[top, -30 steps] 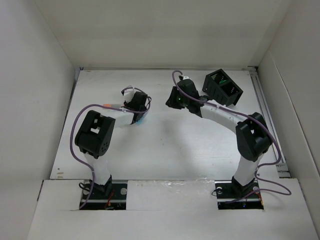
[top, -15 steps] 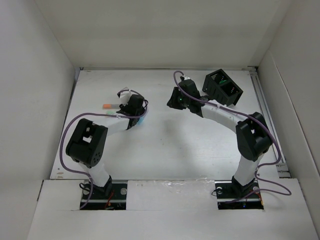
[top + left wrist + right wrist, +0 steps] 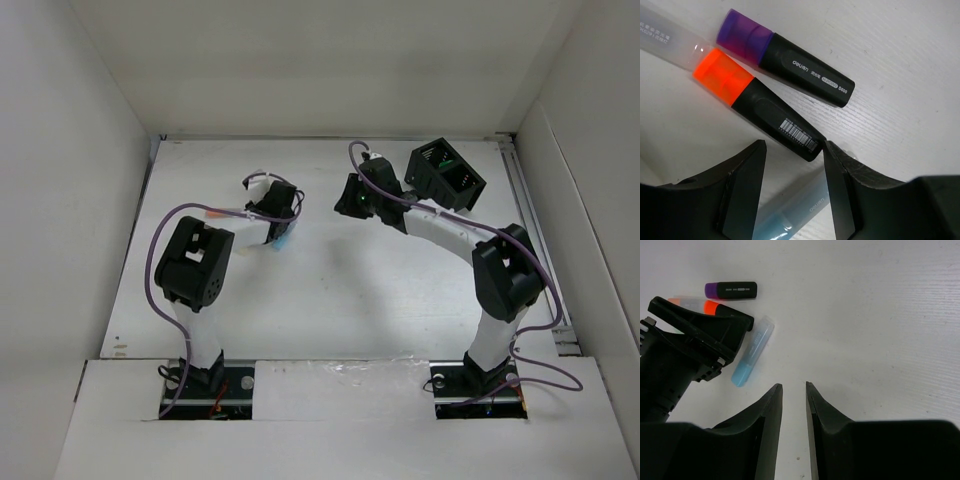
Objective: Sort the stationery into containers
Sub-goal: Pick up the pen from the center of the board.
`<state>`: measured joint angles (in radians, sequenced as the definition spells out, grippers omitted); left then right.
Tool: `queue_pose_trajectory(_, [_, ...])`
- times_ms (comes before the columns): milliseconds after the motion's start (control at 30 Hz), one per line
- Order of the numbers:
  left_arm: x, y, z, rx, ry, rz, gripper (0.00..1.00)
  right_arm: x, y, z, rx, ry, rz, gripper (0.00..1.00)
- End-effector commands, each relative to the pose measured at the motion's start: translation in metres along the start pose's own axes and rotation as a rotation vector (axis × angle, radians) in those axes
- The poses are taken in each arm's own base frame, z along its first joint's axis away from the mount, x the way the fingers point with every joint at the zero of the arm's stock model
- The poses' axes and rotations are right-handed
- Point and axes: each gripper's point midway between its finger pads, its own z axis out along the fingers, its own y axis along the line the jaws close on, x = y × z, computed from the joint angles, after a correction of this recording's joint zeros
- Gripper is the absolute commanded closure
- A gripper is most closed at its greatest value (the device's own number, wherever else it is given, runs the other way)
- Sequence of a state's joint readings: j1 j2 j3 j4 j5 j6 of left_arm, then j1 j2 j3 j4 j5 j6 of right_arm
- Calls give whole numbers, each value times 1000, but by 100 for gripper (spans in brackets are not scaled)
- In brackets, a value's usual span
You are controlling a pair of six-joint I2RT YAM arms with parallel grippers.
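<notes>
The orange-capped marker (image 3: pixel 755 107) lies flat on the white table (image 3: pixel 900 75), with the purple-capped marker (image 3: pixel 785 65) just beside it and the light blue marker (image 3: pixel 752 351) near. I read the left gripper (image 3: pixel 792 152) as parted over the orange marker's black end, gripping nothing. The right gripper (image 3: pixel 794 390) is narrowly parted and empty. The black box (image 3: pixel 445 175) sits at the far right. White walls (image 3: pixel 60 200) enclose the table.

The left arm (image 3: pixel 195 265) and right arm (image 3: pixel 505 270) match: white tubular links between blocky black joint housings, each on a black base plate (image 3: pixel 205 390) at the near edge. A purple cable (image 3: pixel 152 262) loops along each arm. A small green light (image 3: pixel 357 208) glows on the right wrist. The left gripper (image 3: pixel 794 150) and right gripper (image 3: pixel 794 387) have matte black, wedge-shaped fingers with flat inner faces.
</notes>
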<state>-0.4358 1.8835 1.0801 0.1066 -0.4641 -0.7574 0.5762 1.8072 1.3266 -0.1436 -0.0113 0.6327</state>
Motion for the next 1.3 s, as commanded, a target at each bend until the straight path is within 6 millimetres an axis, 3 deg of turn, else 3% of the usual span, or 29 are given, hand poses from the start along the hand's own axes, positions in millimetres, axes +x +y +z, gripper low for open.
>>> queue_pose_trajectory(0, [-9,2,3,-4,5,-34,53,-13,7,-7,-33,-30,4,69])
queue_pose_trajectory(300, [-12,1,6,-36,19,-6,51,-11,9,-8,-48,-19,4,69])
queue_pose_trajectory(500, [-5,14,10,-106,42,43,45,-12,13,-11,-61,-21,3,69])
queue_pose_trajectory(700, [-14,12,12,-117,31,36,43,-10,16,-12,-79,-7,3,67])
queue_pose_trajectory(833, [-8,8,15,-97,54,25,43,-10,16,-12,-79,-7,3,67])
queue_pose_trajectory(1067, [-5,12,8,-82,98,55,60,-11,19,-17,-92,-9,2,67])
queue_pose_trajectory(1100, [6,22,4,-91,124,66,63,-14,15,-17,-86,-14,7,67])
queue_pose_trajectory(1200, [5,25,-9,-52,115,47,71,-14,15,-17,-86,-14,7,67])
queue_pose_trajectory(1267, [20,41,-17,-58,148,70,76,-14,15,-17,-86,-14,7,67])
